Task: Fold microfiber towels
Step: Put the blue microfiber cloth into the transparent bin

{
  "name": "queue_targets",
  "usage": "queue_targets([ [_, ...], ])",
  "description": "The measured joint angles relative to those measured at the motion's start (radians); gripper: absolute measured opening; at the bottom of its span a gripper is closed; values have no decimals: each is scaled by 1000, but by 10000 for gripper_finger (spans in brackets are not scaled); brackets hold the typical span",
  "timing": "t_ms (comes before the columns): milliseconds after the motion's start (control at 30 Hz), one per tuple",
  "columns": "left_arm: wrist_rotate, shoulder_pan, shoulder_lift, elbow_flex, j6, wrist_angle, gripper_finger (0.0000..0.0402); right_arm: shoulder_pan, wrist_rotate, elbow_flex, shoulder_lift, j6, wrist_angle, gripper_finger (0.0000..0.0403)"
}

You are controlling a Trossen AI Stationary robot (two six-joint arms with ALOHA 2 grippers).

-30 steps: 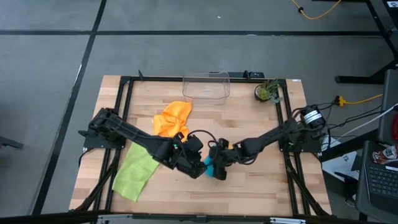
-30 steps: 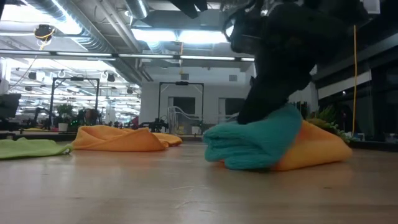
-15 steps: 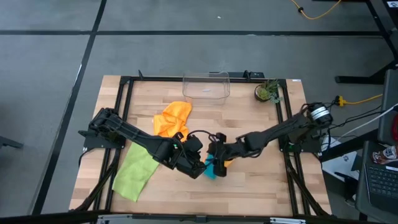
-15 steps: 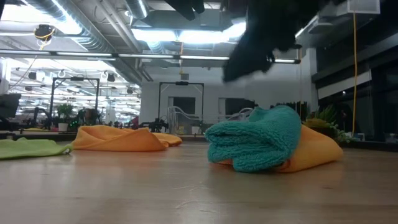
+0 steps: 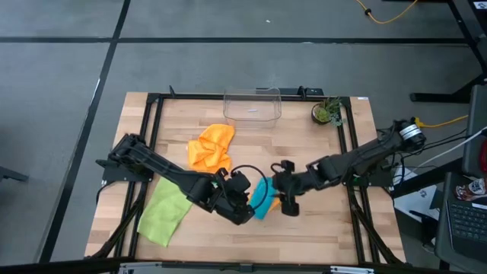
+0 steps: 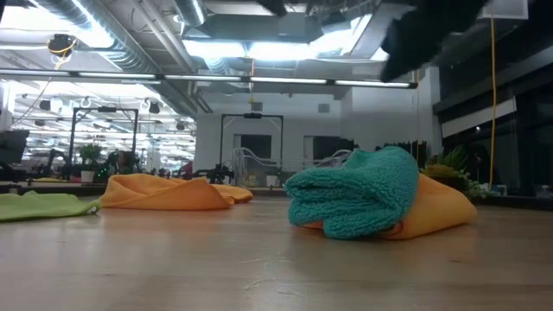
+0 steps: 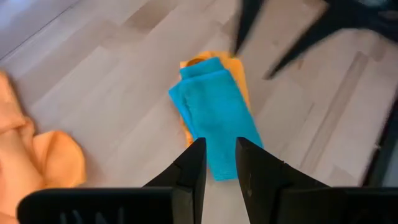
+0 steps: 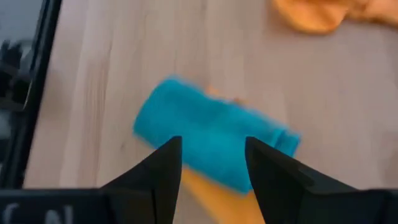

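While the folded teal towel [image 5: 261,199] lies atop a folded orange towel [image 6: 436,210] at mid-table, both grippers hover empty: left gripper [image 7: 219,163] narrowly parted, right gripper [image 8: 211,163] wider. Next, probably, the crumpled orange towel [image 5: 211,144]; pinch one corner cleanly.

Teal towel [image 5: 262,199] on an orange towel [image 6: 436,210], another orange towel [image 5: 211,144], lime-green towel [image 5: 163,214] (all plain).

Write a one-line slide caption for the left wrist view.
Left end effector, empty with a narrow gap, hovers over the folded teal towel stacked on a folded orange towel, another orange towel crumpled nearby.
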Motion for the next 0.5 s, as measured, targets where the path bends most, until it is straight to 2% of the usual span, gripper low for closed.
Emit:
queue_targets([
  [133,2,-9,8,2,-17,57,78,54,-11,0,4,37,-81,178],
  [267,46,-19,43,2,-23,158,78,104,94,0,4,41,-132,178],
  [367,53,-23,86,1,-25,228,78,134,149,-11,15,-10,-111,178],
  [500,57,-20,149,1,-50,310,78,166,155,-71,34,-129,-21,178],
])
